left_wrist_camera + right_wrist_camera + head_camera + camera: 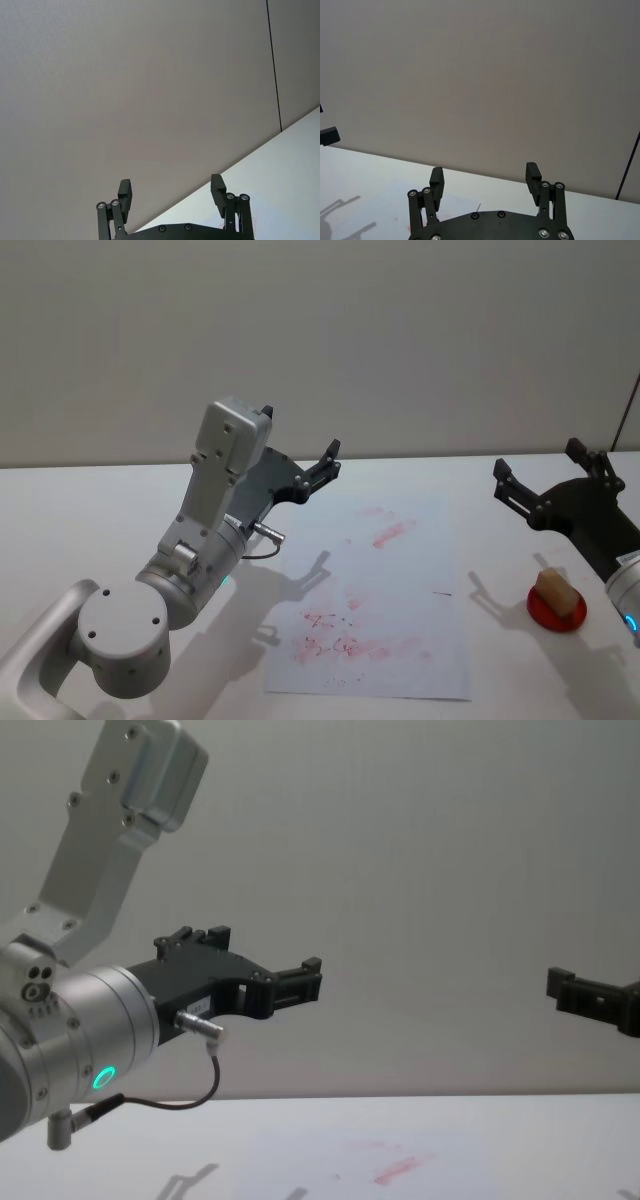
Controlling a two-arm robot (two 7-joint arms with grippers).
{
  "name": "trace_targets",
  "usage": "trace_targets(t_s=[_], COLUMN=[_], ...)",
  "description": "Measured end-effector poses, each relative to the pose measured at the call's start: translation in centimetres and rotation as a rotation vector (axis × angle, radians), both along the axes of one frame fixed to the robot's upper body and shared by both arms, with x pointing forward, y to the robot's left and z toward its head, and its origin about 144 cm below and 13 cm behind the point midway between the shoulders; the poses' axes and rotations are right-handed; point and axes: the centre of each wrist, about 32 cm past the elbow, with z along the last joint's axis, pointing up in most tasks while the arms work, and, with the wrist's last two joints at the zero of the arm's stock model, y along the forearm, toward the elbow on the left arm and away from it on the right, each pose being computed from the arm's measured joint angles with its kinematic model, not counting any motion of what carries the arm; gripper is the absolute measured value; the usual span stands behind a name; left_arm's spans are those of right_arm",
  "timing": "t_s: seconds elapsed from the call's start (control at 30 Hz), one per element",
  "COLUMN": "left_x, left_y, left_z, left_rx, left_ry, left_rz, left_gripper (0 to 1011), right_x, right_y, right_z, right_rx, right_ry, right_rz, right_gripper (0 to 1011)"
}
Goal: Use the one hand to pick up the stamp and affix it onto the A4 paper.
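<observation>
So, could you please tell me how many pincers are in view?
2. The left pincer is raised, open, near the far left corner of the A4 paper. The right pincer hovers open beyond the stamp, which sits on a red pad right of the paper.

Small light-tan wooden block stamp [556, 590] sits untouched, below and clear of the spread jaws of the black two-finger right gripper [536, 459]. White rectangular A4 paper [420, 580], red-smudged, lies flat left of those jaws.
</observation>
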Motion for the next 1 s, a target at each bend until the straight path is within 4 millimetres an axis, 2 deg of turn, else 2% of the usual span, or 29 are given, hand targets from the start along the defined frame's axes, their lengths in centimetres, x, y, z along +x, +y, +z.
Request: trace_targets(t_s=[1.0], left_x=[0.0], left_y=[0.0], left_z=[0.0], left_rx=[0.0], left_ry=[0.0], left_rz=[0.0], left_gripper=[1001], right_x=[0.0], right_y=[-0.03], right_z=[0.0], right_rx=[-0.001], right_ry=[-0.001], right_rz=[0.0], right_gripper=[1001])
